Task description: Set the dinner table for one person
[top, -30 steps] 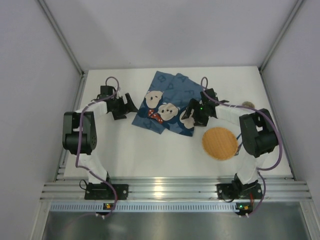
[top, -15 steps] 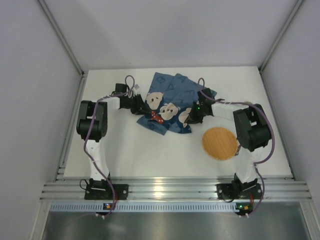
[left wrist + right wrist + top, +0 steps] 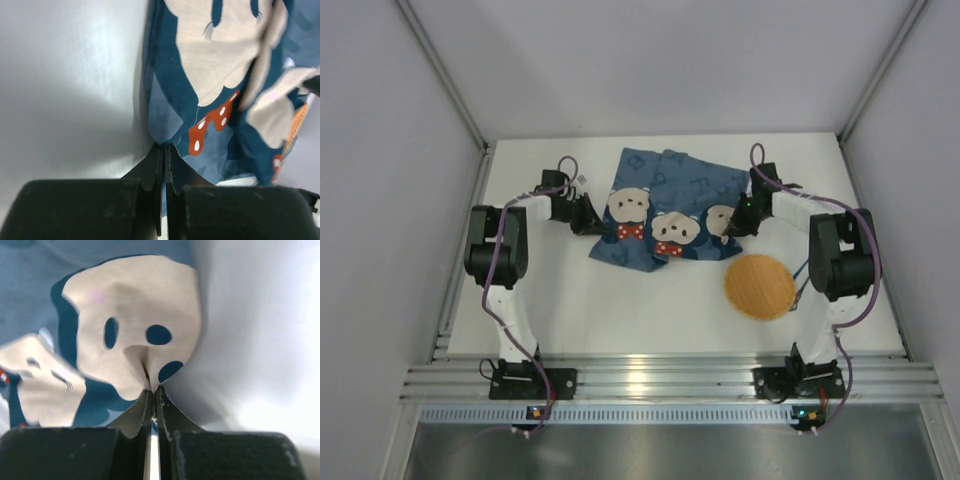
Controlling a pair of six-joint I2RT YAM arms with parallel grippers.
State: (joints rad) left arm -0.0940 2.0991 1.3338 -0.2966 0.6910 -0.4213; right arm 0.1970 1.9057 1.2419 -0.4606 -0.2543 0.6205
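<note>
The right gripper (image 3: pixel 151 394) was clamped tight on the blue cloth (image 3: pixel 30 285), pinching a fold just under the white bear face (image 3: pixel 130 300) at 12 o'clock. Bare table (image 3: pixel 260 340) at 3 o'clock.

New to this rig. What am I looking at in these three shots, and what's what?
Two robot arms are bolted at the near edge of a white table. The wide picture comes from a fixed camera above and behind them: left arm on the left, right arm on the right. The two close-ups come from cameras on each wrist, looking along that arm's own jaws. On the table lie a blue cloth placemat printed with bears and, near its right corner, a round orange disc. Each arm's jaws are shut on an edge of the placemat, one at each side; the wrist views show the cloth pinched between them.
</note>
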